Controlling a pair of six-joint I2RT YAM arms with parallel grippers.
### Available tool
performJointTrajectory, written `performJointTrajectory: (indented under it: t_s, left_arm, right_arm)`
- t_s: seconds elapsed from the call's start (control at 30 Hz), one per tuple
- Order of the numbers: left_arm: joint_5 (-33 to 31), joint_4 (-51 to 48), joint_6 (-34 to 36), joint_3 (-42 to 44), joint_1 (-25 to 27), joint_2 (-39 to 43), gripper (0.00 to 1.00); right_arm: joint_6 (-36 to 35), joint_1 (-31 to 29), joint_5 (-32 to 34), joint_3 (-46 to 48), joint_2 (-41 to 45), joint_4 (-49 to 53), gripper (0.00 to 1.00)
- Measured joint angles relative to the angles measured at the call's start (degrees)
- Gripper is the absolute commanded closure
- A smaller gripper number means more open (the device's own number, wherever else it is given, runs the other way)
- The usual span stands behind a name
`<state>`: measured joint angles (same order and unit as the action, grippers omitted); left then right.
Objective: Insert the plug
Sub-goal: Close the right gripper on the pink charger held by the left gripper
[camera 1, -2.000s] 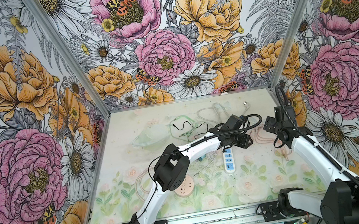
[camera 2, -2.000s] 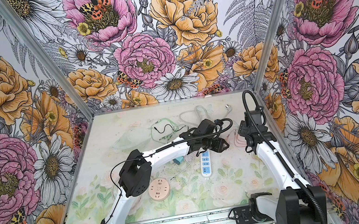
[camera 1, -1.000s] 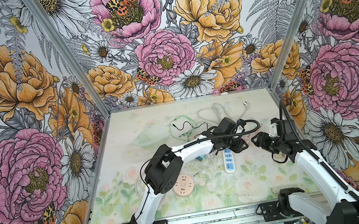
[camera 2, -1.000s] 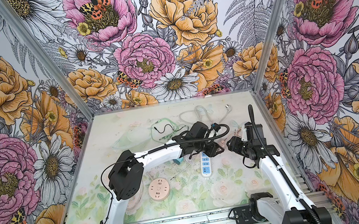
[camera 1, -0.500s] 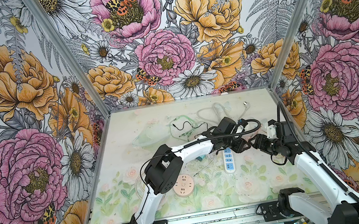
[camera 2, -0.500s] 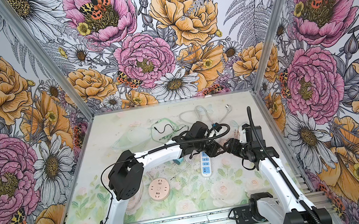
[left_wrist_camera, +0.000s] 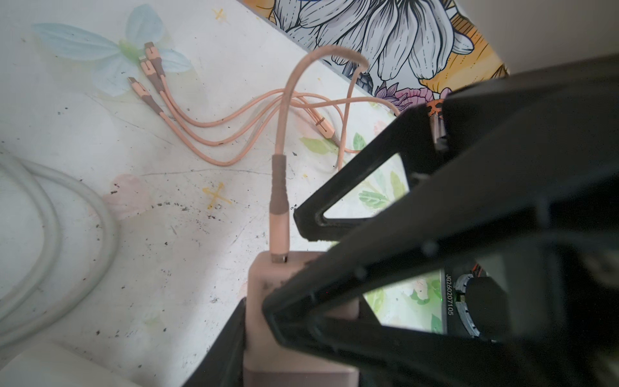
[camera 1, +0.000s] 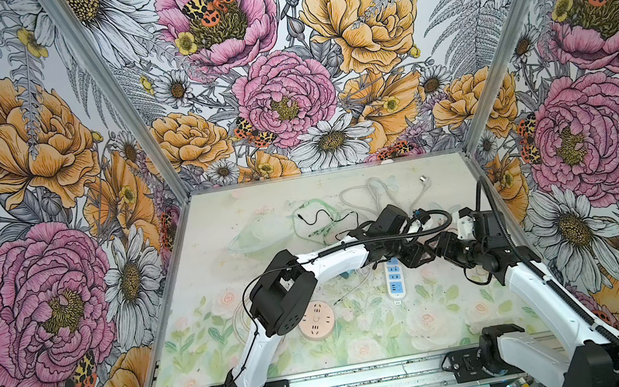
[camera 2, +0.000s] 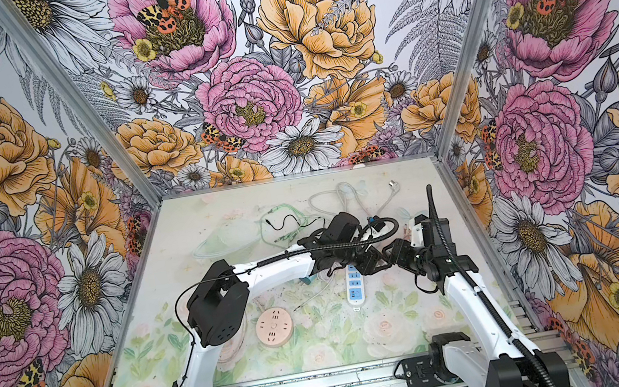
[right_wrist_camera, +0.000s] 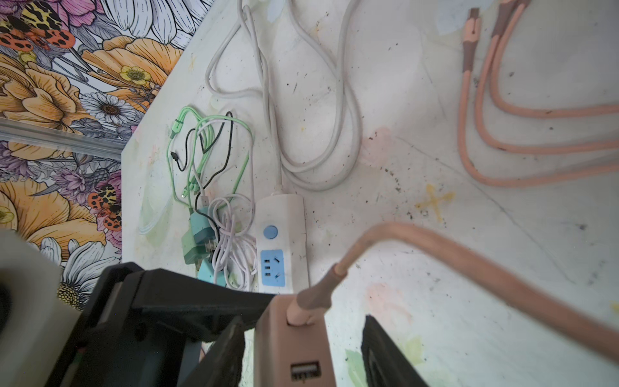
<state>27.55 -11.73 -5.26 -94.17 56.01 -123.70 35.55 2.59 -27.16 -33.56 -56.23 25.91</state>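
Note:
A pink charger plug (left_wrist_camera: 264,301) with a pink cable (left_wrist_camera: 279,134) in its top hangs above the table. My left gripper (left_wrist_camera: 294,338) is shut on it; one of its fingers (left_wrist_camera: 221,351) shows, the other is hidden behind the right gripper's black frame. My right gripper (right_wrist_camera: 301,351) is open. Its jaws straddle the same plug (right_wrist_camera: 288,338), one finger (right_wrist_camera: 217,355) against its side and the other finger (right_wrist_camera: 385,355) a gap away. In both top views the two grippers (camera 1: 421,257) (camera 1: 440,247) meet just to the right of the white power strip (camera 1: 395,280) (camera 2: 355,286) with blue sockets (right_wrist_camera: 273,268).
A round pink socket disc (camera 1: 316,319) lies near the front, beside the left arm. A green charger (right_wrist_camera: 197,234) with tangled green, black and white cables sits next to the strip. White cable loops (camera 1: 379,192) lie at the back. The right wall is close behind the right arm.
The right arm has swung in from the right wall to the left gripper, and its jaws have narrowed around the plug. The left gripper has stayed shut on the plug, but has moved and turned a little.

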Motion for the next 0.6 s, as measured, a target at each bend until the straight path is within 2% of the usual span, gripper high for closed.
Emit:
performJointTrajectory:
  t_s: [0.3, 0.5, 0.6]
  left_arm:
    - [1.27, 1.73, 0.13, 0.74, -0.20, 0.02, 0.62]
    - [1.68, 2.03, 0.15, 1.16, -0.26, 0.20, 0.62]
    - [1.75, 2.56, 0.17, 1.64, -0.26, 0.28, 0.56]
  right_arm:
    - [0.50, 0.09, -1.36, 0.52, -0.07, -1.73, 0.80]
    - [0.44, 0.07, -1.86, 0.70, -0.04, -1.90, 0.83]
    - [0.44, 0.07, -1.99, 0.85, -0.04, -1.95, 0.88]
